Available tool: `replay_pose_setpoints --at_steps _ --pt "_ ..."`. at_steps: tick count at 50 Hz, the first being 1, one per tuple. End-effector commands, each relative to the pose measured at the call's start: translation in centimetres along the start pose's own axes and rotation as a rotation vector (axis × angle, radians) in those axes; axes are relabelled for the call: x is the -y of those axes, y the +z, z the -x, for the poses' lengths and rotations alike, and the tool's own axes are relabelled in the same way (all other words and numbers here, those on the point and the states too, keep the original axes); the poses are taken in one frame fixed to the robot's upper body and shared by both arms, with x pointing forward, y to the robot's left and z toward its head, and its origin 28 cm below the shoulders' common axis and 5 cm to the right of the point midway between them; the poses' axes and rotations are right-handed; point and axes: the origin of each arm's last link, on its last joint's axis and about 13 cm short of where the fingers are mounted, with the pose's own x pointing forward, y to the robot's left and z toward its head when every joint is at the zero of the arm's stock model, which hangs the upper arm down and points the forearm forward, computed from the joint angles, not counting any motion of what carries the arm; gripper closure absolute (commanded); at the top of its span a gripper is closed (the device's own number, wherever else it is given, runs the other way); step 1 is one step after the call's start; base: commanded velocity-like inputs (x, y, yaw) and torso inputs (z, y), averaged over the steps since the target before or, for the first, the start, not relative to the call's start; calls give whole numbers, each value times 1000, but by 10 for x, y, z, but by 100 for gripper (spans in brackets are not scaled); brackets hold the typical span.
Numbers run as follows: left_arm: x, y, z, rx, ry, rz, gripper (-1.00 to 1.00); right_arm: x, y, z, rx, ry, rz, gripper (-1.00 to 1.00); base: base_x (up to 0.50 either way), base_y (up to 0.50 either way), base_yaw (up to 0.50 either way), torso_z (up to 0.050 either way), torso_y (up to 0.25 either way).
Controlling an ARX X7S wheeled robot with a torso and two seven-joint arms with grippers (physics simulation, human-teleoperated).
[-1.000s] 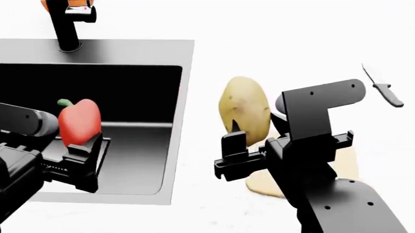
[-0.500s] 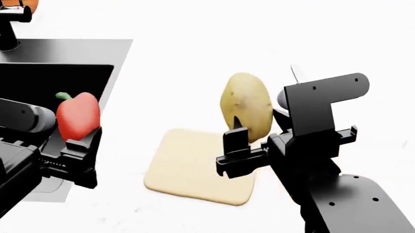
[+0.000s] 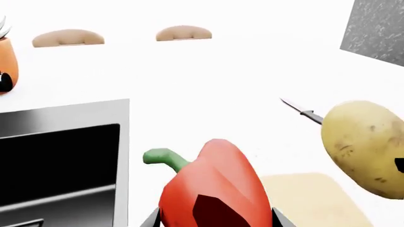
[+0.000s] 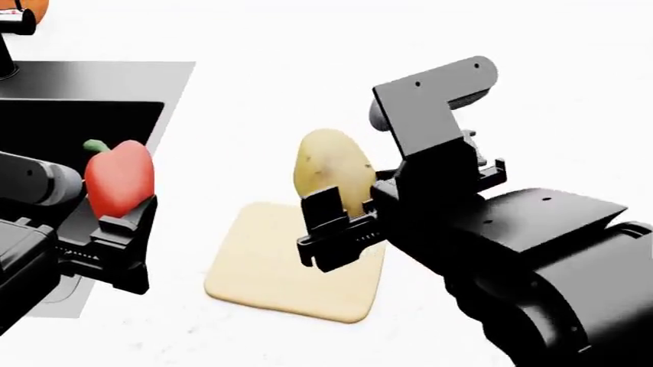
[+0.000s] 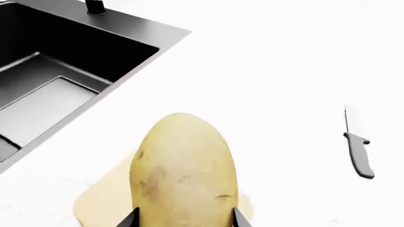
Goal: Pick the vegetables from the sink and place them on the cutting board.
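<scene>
My left gripper [image 4: 128, 222] is shut on the red bell pepper [image 4: 119, 177] and holds it upright above the right edge of the black sink [image 4: 173, 84]. The pepper shows large in the left wrist view [image 3: 211, 189], green stem up. My right gripper [image 4: 342, 210] is shut on the yellow-brown potato [image 4: 332, 170] and holds it above the pale beige cutting board [image 4: 265, 267]. The potato shows large in the right wrist view [image 5: 183, 172], with the board [image 5: 92, 203] below it. The potato also shows in the left wrist view [image 3: 366, 146], beside the board [image 3: 315, 198].
A dark-handled knife [image 5: 358, 151] lies on the white counter to the right of the board; it also shows in the left wrist view [image 3: 303, 112]. The faucet base [image 4: 5, 46] stands at the sink's back rim. An orange vessel [image 3: 6, 66] stands behind the sink.
My right arm has swung left and brought the potato over the cutting board. The left gripper holds the pepper in much the same place. The view shifted right earlier, bringing the board into sight.
</scene>
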Motion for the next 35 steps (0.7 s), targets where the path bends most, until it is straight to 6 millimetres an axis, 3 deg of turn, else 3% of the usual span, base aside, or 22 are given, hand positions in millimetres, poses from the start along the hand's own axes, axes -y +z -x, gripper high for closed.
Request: replay_pose_setpoints --at_steps 1,28,35 --pt "0 -2 0 0 0 7 100 5 27 13 -166 41 57 100 0 0 0 0 0" --pt "3 -6 -6 -7 -10 19 100 8 20 -22 -263 36 30 100 0 0 0 0 0" --pt "3 -5 -5 -6 -14 15 100 6 10 -25 -287 58 22 100 0 0 0 0 0"
